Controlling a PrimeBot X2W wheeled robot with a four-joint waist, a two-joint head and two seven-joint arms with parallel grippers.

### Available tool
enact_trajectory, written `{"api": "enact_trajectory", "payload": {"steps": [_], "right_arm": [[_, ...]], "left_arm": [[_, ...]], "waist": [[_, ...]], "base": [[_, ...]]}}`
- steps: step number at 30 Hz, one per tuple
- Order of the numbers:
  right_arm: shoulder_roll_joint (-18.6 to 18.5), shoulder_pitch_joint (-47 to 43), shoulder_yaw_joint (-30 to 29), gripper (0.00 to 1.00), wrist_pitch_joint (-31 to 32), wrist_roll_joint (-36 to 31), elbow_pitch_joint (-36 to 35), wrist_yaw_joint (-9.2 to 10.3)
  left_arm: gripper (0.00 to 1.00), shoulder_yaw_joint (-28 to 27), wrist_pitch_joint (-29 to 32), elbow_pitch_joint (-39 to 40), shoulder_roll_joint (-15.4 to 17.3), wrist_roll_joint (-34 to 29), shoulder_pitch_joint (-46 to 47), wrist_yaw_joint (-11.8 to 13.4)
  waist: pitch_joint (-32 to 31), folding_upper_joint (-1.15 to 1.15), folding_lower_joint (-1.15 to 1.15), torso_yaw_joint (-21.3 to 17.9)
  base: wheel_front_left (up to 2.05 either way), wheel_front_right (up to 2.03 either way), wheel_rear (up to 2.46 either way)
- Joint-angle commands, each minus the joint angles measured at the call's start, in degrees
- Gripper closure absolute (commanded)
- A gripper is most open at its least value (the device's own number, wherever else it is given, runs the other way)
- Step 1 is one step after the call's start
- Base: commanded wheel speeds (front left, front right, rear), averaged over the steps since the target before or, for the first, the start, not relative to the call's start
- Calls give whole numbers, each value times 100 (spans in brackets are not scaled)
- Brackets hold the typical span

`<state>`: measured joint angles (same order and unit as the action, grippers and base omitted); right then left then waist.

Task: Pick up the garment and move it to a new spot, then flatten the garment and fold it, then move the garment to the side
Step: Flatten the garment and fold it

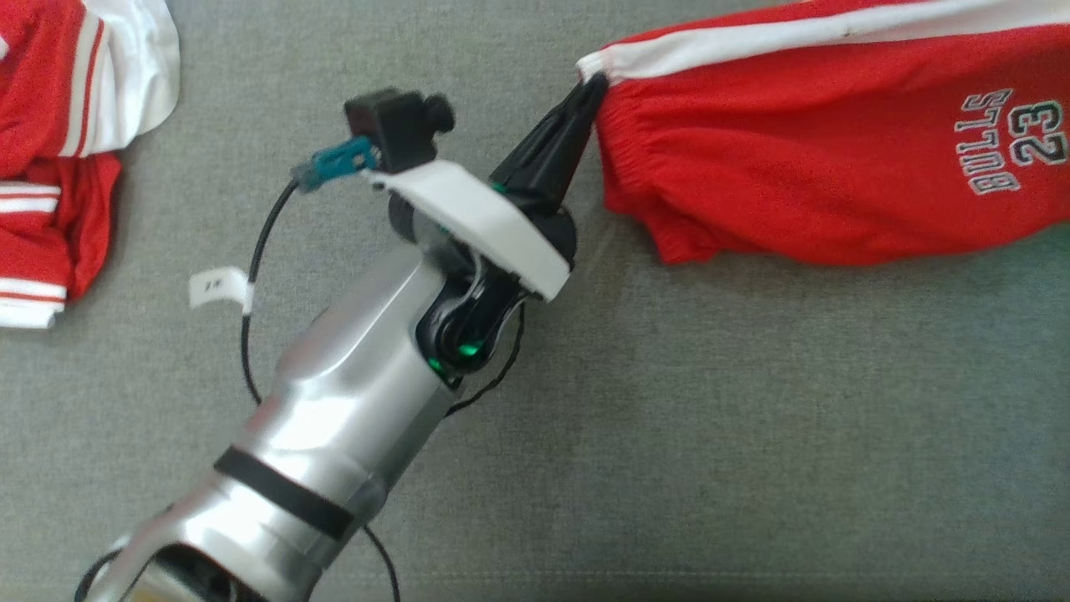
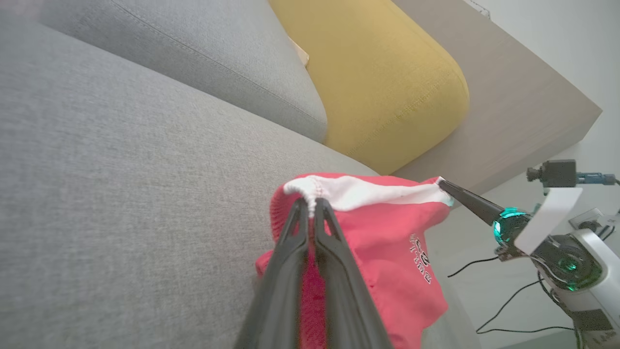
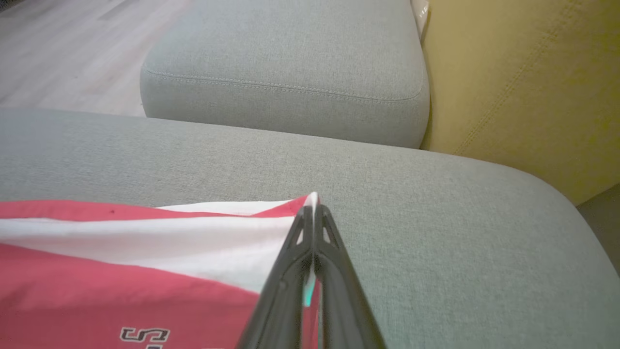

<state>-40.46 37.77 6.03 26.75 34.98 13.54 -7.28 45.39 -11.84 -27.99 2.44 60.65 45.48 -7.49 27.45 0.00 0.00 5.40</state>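
Left gripper (image 1: 592, 86) is clamped tight on one corner of the red shorts (image 1: 802, 167), right at the gathered waistband. My right gripper (image 3: 314, 208) is pinched shut on the opposite corner, on the white stripe. The shorts hang stretched between my two arms over the grey sofa seat (image 1: 710, 435), up at the far right of the head view. I can't tell whether the lower hem touches the seat.

It looks light, this thing. Soft mesh cloth, limp, nothing stiff in it, so it will sag wherever I don't hold it. It is probably a bit slick, and a fingertip pinch could slip if I tug hard. The elastic band is the thickest part and the best hold, so these corners suit me. Nothing fragile here, though the weave might snag.

No box or basket is in play. What bears things is the seat itself: my shorts over it, and a second red-and-white garment (image 1: 50, 125) lying well apart at the left edge. A yellow cushion (image 2: 387, 82) sits behind.
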Motion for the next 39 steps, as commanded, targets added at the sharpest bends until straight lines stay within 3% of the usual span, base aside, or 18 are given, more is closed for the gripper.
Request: {"api": "enact_trajectory", "payload": {"steps": [1, 8, 10, 11, 12, 13, 14, 15, 18, 21, 26, 30, 39], "right_arm": [[-250, 151, 104, 100, -9, -62, -32, -21], [-221, 994, 733, 99, -233, -217, 882, -21], [-154, 1177, 893, 88, -389, -226, 1094, -21], [-113, 1254, 978, 75, -465, -214, 1183, -21], [-67, 1326, 1049, 53, -543, -183, 1273, -21], [-26, 1399, 1103, 0, -646, -164, 1361, -21], [19, 1461, 1163, 0, -767, -142, 1432, -21], [62, 1504, 1215, 0, -906, -93, 1487, -21], [187, 1451, 1420, 0, -1496, 98, 1574, -21], [270, 1128, 1623, 0, -1771, 323, 1474, -21], [438, 374, 1820, 0, -2028, 649, 1284, -21], [569, -32, 1766, 0, -2146, 539, 1519, -21], [772, 55, 1080, 0, -2153, 39, 2908, -21]], "left_arm": [[100, -56, -8, 111, 46, 73, 263, 0], [100, 388, -162, -268, 45, 371, 843, 0], [100, 465, -218, -396, 44, 374, 945, 0], [96, 503, -239, -433, 44, 388, 977, 0], [84, 555, -254, -468, 44, 396, 1004, 0], [49, 603, -266, -496, 44, 404, 1023, 0], [14, 635, -276, -530, 44, 423, 1030, 0], [0, 666, -285, -575, 44, 411, 1043, 0], [0, 546, -311, -644, 44, 194, 968, 17], [0, 185, -313, -479, 49, -473, 682, 167], [0, -703, -315, 440, 201, -2112, -427, 797], [0, -1382, -315, 1338, 214, -3087, -1622, 1132], [0, -1978, -315, 2411, 86, -4016, -3183, 1199]], "waist": [[107, 0, 0, 59], [299, 0, 0, 149], [320, 0, 0, 153], [326, 0, 0, 147], [327, 0, 0, 137], [324, 0, 0, 124], [313, 0, 0, 109], [294, 0, 0, 97], [113, 0, 0, 37], [-88, 0, 0, -29], [-475, 0, 0, -171], [-733, 0, 0, -183], [-899, 0, 0, 257]], "base": [[0, 0, 0], [0, 0, 0], [0, 0, 0], [0, 0, 0], [0, 0, 0], [0, 0, 0], [0, 0, 0], [0, 0, 0], [0, 0, 0], [0, 0, 0], [0, 0, 0], [0, 0, 0], [0, 0, 0]]}}
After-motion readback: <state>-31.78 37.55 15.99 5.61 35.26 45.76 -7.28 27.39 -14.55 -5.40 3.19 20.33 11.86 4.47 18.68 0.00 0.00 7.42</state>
